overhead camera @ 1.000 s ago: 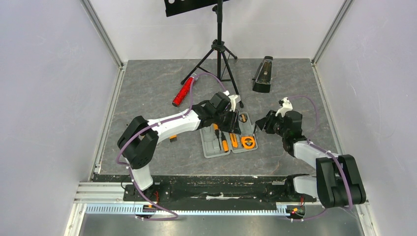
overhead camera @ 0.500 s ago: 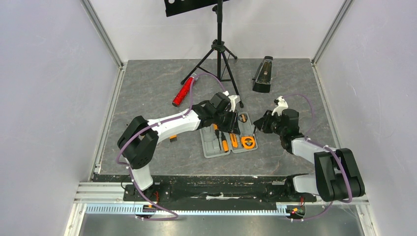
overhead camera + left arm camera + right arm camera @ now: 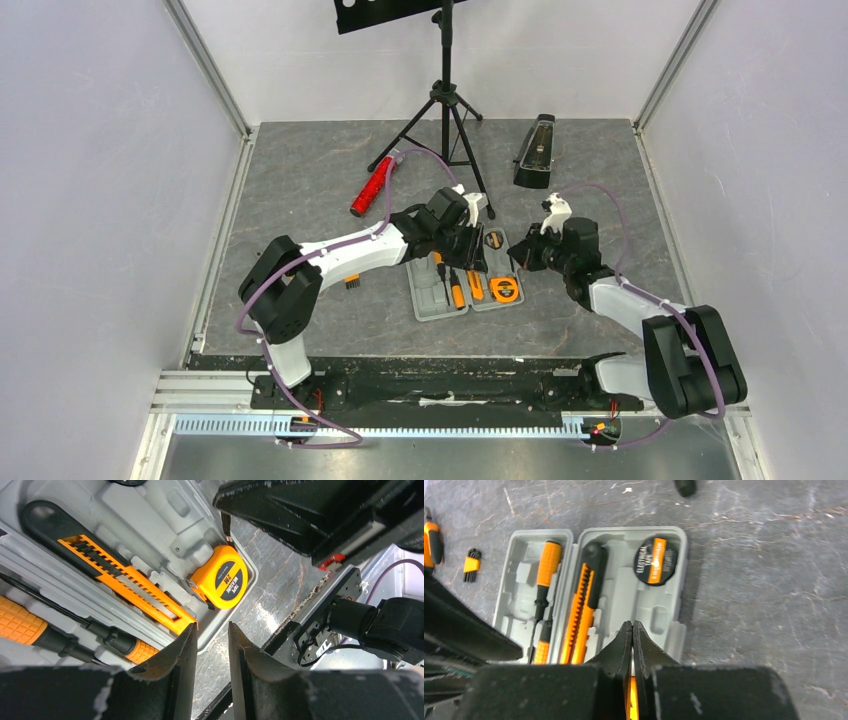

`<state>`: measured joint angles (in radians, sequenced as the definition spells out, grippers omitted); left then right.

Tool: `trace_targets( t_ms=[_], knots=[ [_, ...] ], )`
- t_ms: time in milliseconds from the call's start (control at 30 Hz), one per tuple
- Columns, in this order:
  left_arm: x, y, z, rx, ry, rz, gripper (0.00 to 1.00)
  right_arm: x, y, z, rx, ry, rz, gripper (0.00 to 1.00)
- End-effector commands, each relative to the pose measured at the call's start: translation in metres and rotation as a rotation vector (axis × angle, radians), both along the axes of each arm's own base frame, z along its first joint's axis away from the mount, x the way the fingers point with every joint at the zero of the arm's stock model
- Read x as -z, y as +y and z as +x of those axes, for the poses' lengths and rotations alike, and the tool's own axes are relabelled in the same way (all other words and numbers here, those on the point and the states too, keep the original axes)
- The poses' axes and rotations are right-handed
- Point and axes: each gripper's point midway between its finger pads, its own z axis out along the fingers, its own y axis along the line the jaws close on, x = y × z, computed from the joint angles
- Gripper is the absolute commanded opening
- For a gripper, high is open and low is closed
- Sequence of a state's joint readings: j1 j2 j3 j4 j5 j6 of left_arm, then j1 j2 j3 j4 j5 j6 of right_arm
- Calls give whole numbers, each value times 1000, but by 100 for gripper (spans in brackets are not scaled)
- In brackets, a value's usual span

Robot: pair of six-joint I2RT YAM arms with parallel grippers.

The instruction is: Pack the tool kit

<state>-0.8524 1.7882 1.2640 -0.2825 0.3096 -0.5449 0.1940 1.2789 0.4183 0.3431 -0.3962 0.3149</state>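
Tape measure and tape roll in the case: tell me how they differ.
The tape measure is orange with a black label; the tape roll is black with an orange label. The tape measure is squarish; the tape roll is a circle. The tape measure sits at the case's near end, the tape roll at its far end. Both lie flat in the same half.

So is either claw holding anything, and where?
Seemingly yes: the left gripper hangs open over the case; the right gripper is shut on the tape measure's strap.
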Motion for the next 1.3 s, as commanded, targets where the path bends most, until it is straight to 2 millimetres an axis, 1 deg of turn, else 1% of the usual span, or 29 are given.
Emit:
trace_targets(
  t_ms=[0,67,200,267,367,467,533,600,667,800,933,1067,1167,1267],
  knots=[
    [-22,8,16,-27,-97,-15,36,-26,21,3,-103,-89,-21,0],
    [-23,13,19,-48,-104,-14,36,-22,32,-3,-148,-75,-26,1],
    [-23,19,20,-65,-108,-10,36,-6,51,-19,-222,-23,-31,4],
    [-22,20,19,-64,-107,-8,36,2,56,-26,-243,8,-37,6],
    [-20,21,18,-61,-102,-7,36,16,57,-32,-253,61,-52,8],
    [-19,21,17,-59,-101,-7,36,26,53,-35,-247,91,-76,12],
    [-19,20,17,-57,-99,-8,36,29,51,-35,-242,99,-84,13],
    [-19,19,17,-53,-96,-10,36,32,50,-34,-232,108,-90,17],
    [-18,19,16,-50,-93,-11,36,33,49,-32,-220,113,-95,20],
    [-17,17,16,-46,-87,-13,36,30,49,-28,-210,108,-97,27],
    [-18,16,17,-44,-85,-15,36,19,53,-23,-221,87,-83,31],
    [-19,12,16,-35,-80,-26,36,3,57,-21,-227,59,-62,36],
    [-20,8,16,-26,-74,-36,36,-13,58,-19,-233,20,-53,38],
    [-21,2,13,-9,-68,-45,36,-26,53,-18,-217,-9,-69,39]
  ],
)
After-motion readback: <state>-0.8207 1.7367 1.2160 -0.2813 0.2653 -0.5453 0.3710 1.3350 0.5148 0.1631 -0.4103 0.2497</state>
